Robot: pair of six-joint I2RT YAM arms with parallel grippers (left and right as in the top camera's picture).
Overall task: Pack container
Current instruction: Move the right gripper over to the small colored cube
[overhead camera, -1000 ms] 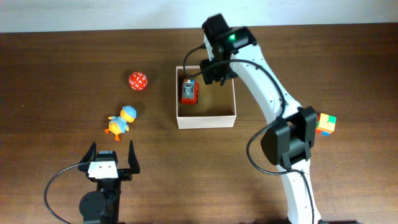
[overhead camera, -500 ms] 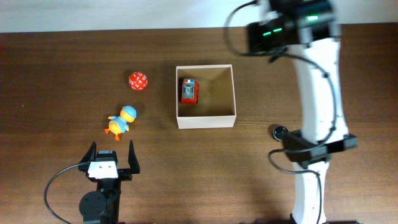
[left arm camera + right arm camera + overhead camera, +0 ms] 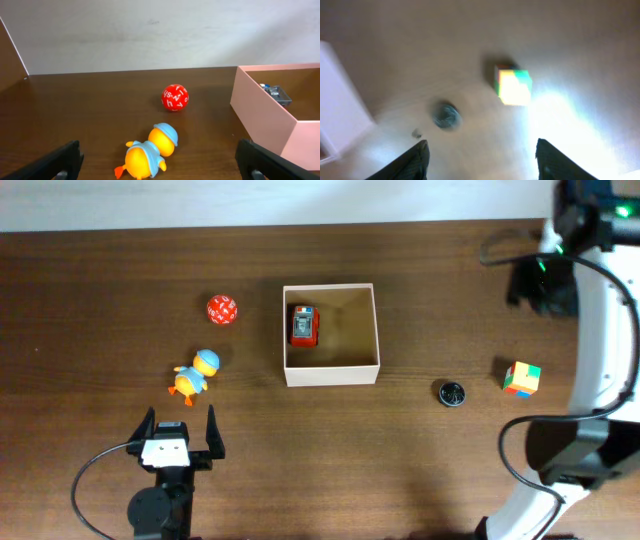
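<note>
The container (image 3: 331,374) is a white-walled square box with a tan inside, at the table's middle. A red toy car (image 3: 303,325) lies in its left part. The box also shows in the left wrist view (image 3: 260,117). A red ball (image 3: 222,309), a yellow duck with a blue cap (image 3: 194,374), a small black disc (image 3: 452,393) and a multicoloured cube (image 3: 522,378) lie on the table outside it. My left gripper (image 3: 180,432) is open and empty just in front of the duck (image 3: 147,152). My right gripper (image 3: 545,285) is open and empty, high at the far right, above the cube (image 3: 512,85) and disc (image 3: 445,115).
The brown wooden table runs to a white wall at the back. The ball (image 3: 175,97) sits behind the duck in the left wrist view. The right arm's white links (image 3: 600,380) stand along the right edge.
My right arm has swung from over the container to the far right, uncovering the black disc and the cube. The red car stays in the container. The left arm has not moved.
</note>
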